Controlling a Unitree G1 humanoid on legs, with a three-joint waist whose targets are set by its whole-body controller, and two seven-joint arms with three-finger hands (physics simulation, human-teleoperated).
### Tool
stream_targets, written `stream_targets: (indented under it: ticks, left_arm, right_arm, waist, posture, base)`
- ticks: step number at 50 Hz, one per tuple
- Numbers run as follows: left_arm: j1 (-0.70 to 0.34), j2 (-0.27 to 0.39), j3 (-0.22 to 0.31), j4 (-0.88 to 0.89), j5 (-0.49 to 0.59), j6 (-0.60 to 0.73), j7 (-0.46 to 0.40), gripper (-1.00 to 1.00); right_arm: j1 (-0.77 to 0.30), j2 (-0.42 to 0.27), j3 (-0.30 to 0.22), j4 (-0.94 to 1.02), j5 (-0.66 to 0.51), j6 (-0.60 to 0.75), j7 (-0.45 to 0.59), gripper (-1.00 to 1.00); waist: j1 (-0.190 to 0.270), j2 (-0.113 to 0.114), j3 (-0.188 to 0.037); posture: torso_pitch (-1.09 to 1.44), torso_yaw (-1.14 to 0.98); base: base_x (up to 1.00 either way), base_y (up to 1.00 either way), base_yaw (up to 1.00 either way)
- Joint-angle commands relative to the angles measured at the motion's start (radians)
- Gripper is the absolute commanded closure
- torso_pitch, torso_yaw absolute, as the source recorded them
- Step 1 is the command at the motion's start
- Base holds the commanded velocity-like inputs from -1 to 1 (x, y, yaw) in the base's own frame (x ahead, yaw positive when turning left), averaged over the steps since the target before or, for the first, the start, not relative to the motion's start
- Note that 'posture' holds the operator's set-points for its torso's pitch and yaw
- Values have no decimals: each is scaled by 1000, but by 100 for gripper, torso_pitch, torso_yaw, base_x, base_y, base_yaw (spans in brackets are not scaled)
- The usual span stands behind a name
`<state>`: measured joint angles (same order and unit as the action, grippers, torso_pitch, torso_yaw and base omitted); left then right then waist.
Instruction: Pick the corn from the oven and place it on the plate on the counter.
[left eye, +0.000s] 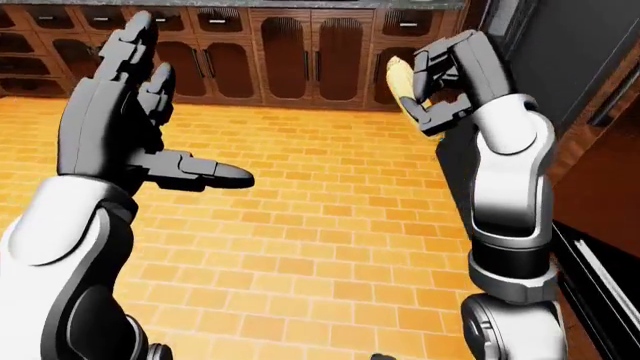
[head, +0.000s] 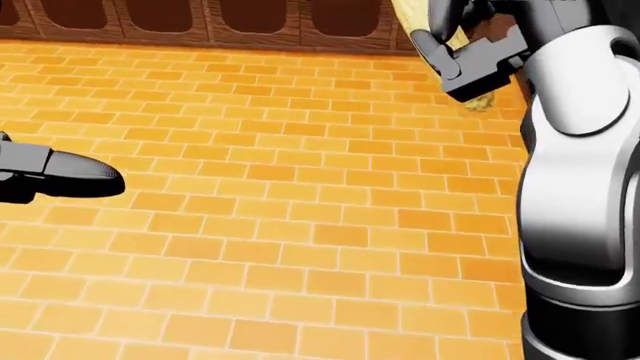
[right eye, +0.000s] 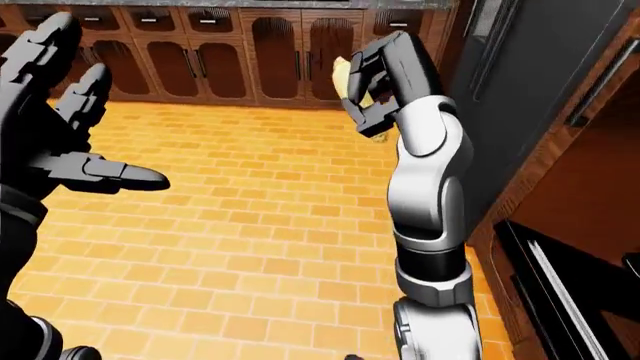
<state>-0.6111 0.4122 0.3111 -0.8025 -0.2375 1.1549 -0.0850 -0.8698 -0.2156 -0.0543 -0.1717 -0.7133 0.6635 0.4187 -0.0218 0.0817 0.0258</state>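
My right hand (left eye: 432, 84) is raised at the upper right of the left-eye view with its fingers closed round the yellow corn (left eye: 399, 79). The corn also shows in the right-eye view (right eye: 343, 77) and at the top of the head view (head: 415, 16), mostly hidden by the fingers. My left hand (left eye: 135, 112) is raised at the left with its fingers spread open and empty. No plate shows in any view, and only the edge of the counter top shows at the top of the eye views.
Dark wooden cabinets (left eye: 290, 56) with arched doors run along the top. An orange brick floor (left eye: 300, 247) fills the middle. A dark tall appliance (right eye: 520, 90) and the open oven door (right eye: 560, 292) stand at the right.
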Motion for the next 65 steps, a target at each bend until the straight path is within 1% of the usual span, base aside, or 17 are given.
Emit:
stream_targets:
  ticks: [1,5,7,8,10,17,21,22,30,35,37,45,49,51,59,62,65]
  left_arm:
    - [-16,5,2,-8,4,-20,1,-100]
    - [-19,4,1,-9,5,-18,0,-100]
    - [-26,6,4,-13,2,-9,-1,-100]
    - [-26,8,6,-14,2,-8,-2,-100]
    - [-24,7,4,-14,3,-12,-2,-100]
    - [-25,4,-4,-5,8,-21,-2,-100]
    - [-29,3,-5,-8,9,-15,-2,-100]
    - [-29,3,-5,-8,10,-15,-2,-100]
    - [-25,2,-4,-7,13,-19,-6,-100]
    - [-30,4,-3,-11,13,-11,-6,-100]
    - [-31,4,-5,-4,14,-17,-7,-100]
    - [-28,3,-3,-13,15,-12,-10,-100]
    - [-30,0,-9,-12,18,-12,-9,-100]
    - [-32,-1,-12,-14,20,-10,-8,-100]
    - [-45,-4,-18,-18,25,6,-9,-100]
    - [-53,0,-14,-22,24,17,-12,-100]
    - [-58,1,-15,-21,24,20,-12,-100]
  right_arm:
    - [-18,-3,1,-12,2,-15,-9,100]
    - [-20,4,8,-17,4,-6,-6,100]
    - [-21,6,10,-19,4,-3,-3,100]
    - [-20,6,10,-20,5,-4,-2,100]
    - [-20,7,10,-27,4,2,3,100]
    - [-32,2,6,-18,13,3,3,100]
    - [-32,0,5,-11,16,-4,-5,100]
    - [-32,0,5,-10,17,-5,-6,100]
    - [-28,-7,6,-11,2,-13,-7,99]
    - [-15,-3,13,-17,-13,-30,2,100]
    - [-18,-2,11,-16,-13,-35,7,100]
    - [-9,-2,8,-14,-14,-57,15,100]
    - [2,-4,0,-25,-9,-58,16,100]
    - [10,-4,2,-34,-8,-56,19,100]
    - [19,-6,-1,-32,4,-62,15,100]
    - [24,-1,0,-26,16,-66,16,100]
    - [17,-2,-1,-34,18,-52,24,100]
  waist:
    - [-16,13,-9]
    - [-80,-24,-8]
    - [-81,-136,-37]
    - [-63,-99,25]
    - [-79,-101,-17]
    - [-38,-57,-4]
    - [5,74,-22]
    - [3,13,13]
    - [9,11,-4]
    - [19,-109,-17]
    - [14,-103,36]
    - [-21,-77,-5]
    - [-9,29,-29]
    - [-4,13,19]
    - [32,-12,-22]
    - [15,-119,-18]
    - [9,-148,26]
  posture:
    - [0,0]
    - [0,0]
    - [0,0]
    - [0,0]
    - [0,0]
    - [0,0]
    - [0,0]
    - [0,0]
    - [0,0]
    - [0,0]
    - [0,0]
    - [0,0]
    - [0,0]
    - [0,0]
    - [0,0]
    - [0,0]
    - [0,0]
  base:
    - [66,-52,0]
    - [65,-48,-20]
    - [60,0,-86]
    - [57,0,-90]
    - [54,0,-98]
    - [49,0,-98]
    - [45,0,-95]
    - [42,0,-95]
    - [40,-2,-70]
    - [55,0,0]
    - [91,11,0]
    - [98,12,0]
    - [99,2,0]
    - [99,0,0]
    - [100,0,0]
    - [80,0,0]
    - [0,0,0]
